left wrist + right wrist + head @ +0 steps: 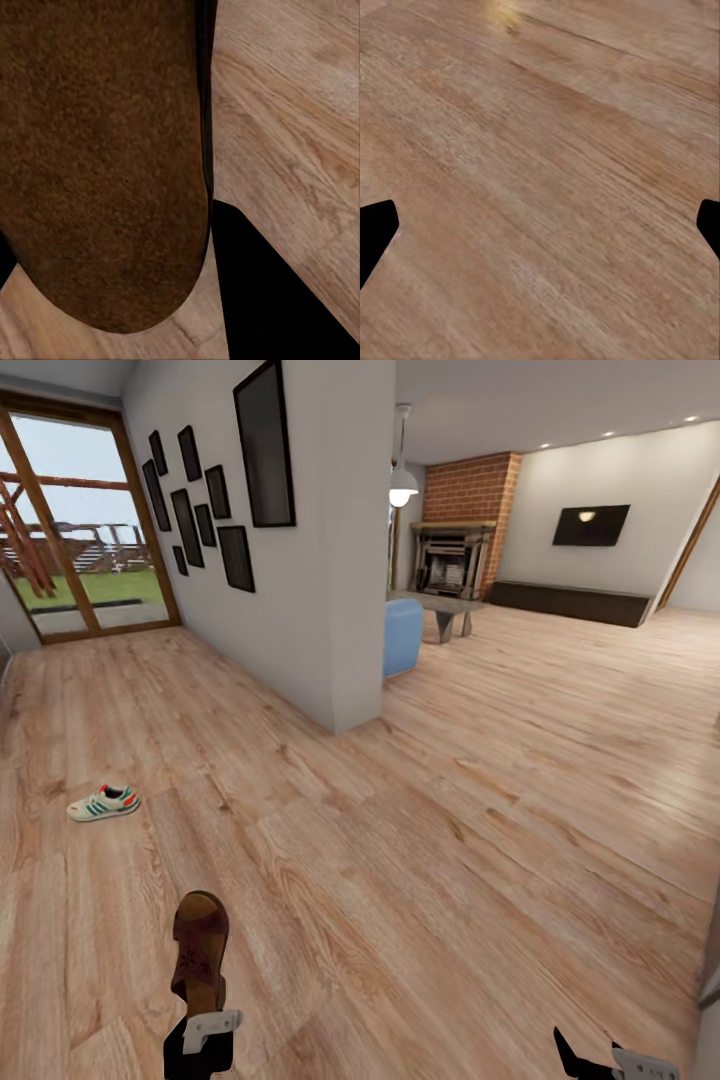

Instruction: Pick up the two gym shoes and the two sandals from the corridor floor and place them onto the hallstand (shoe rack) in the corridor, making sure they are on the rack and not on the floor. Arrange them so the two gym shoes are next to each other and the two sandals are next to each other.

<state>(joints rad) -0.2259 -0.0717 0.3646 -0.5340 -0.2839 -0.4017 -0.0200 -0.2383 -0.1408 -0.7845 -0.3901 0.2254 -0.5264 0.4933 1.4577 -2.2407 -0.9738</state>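
A: Floor [420, 840] of light brown wood planks with grain and knots runs through the corridor, past a white wall [300, 610] hung with black frames [265, 445], towards a brick fireplace [455, 560].

B: Shoes?

A: One cream-white lace-up sneaker with green stripes [103, 802] lies on the planks, left, well apart from both arms. A dark brown leather open sandal with tan footbed [201, 950] is clamped at its heel by the left end effector [205, 1028].

B: Right end effector [612, 1062]?

A: Spread wide over bare planks, holding nothing.
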